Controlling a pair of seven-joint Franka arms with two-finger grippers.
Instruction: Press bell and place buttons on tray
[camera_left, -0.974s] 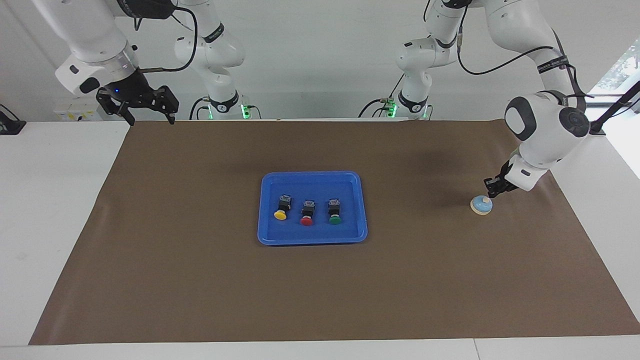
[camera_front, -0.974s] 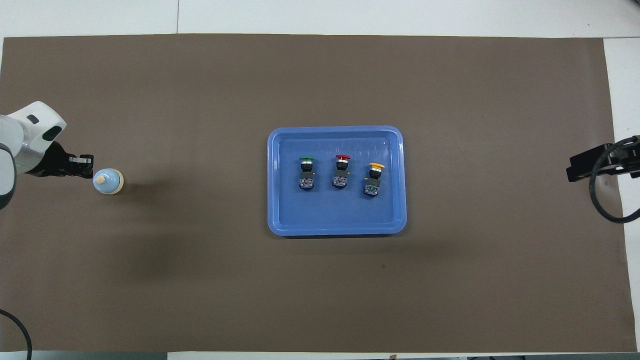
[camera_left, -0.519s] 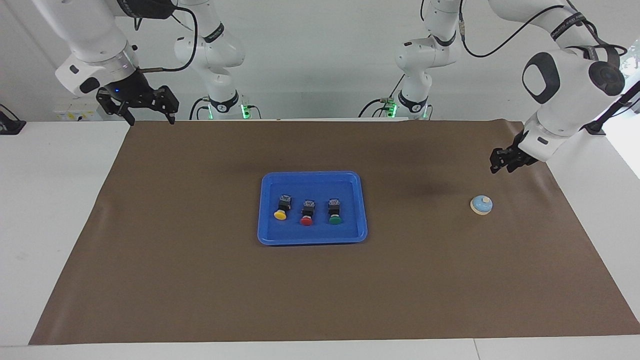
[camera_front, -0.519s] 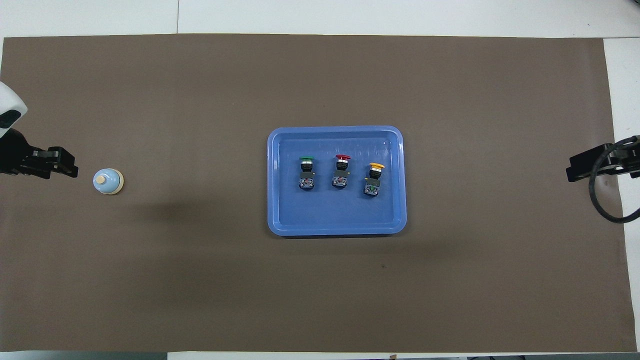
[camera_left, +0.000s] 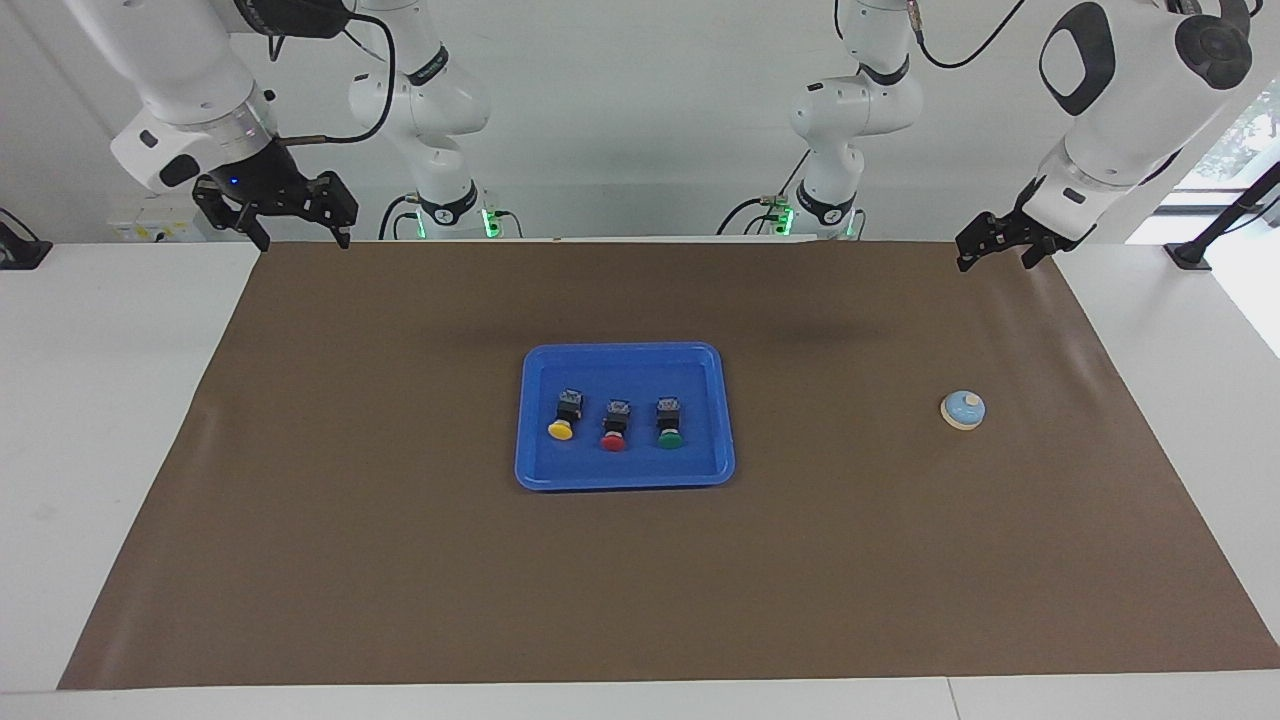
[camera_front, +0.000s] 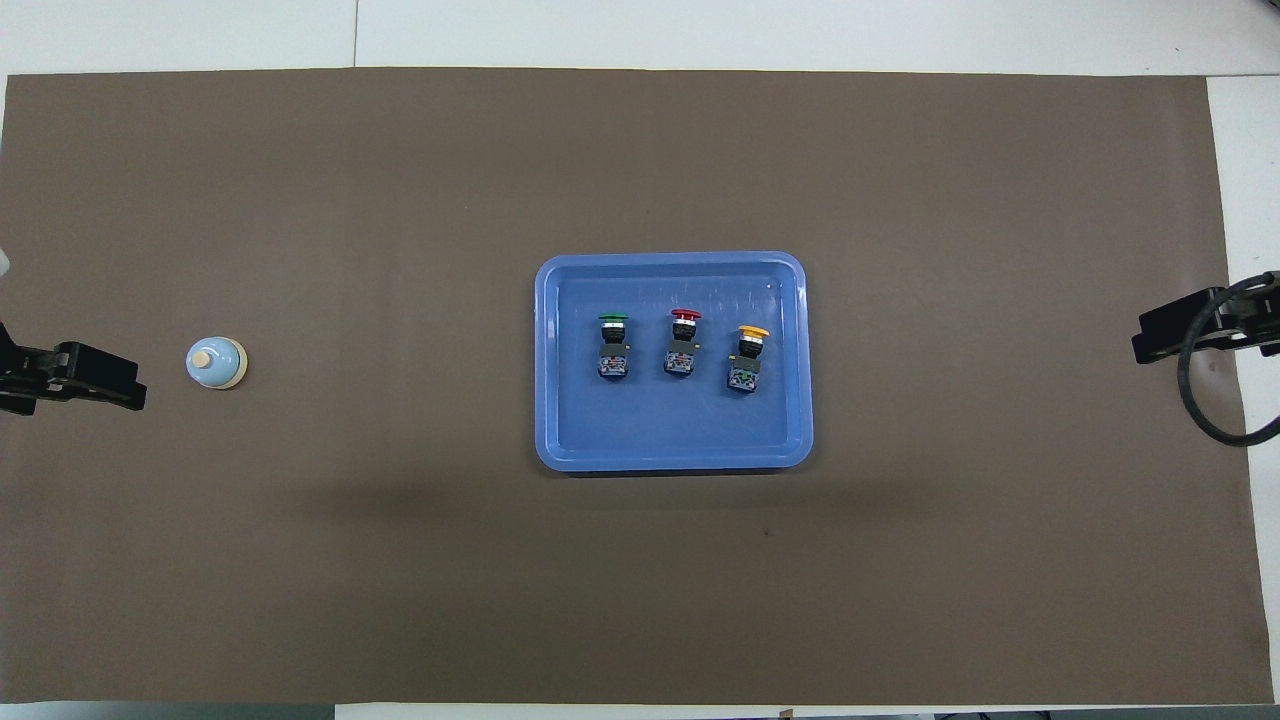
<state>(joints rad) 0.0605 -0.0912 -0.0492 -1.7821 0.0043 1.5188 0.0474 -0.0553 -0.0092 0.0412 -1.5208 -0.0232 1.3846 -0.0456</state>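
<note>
Buttons, green (camera_left: 670, 438), red (camera_left: 612, 441) and yellow (camera_left: 561, 429), lie in a row on the blue tray (camera_left: 624, 476) in the middle of the brown mat (camera_left: 400, 560). The bell (camera_left: 963, 410) sits alone toward the left arm's end. Both grippers hang up high with fingers apart and hold nothing: the left gripper (camera_left: 998, 248) over the mat's edge near the robots, the right gripper (camera_left: 297, 226) over its own corner.

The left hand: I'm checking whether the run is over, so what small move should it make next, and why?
Probably just settle at rest. All three buttons lie in the tray, and the left hand, open and empty, hangs well above the bell.
</note>
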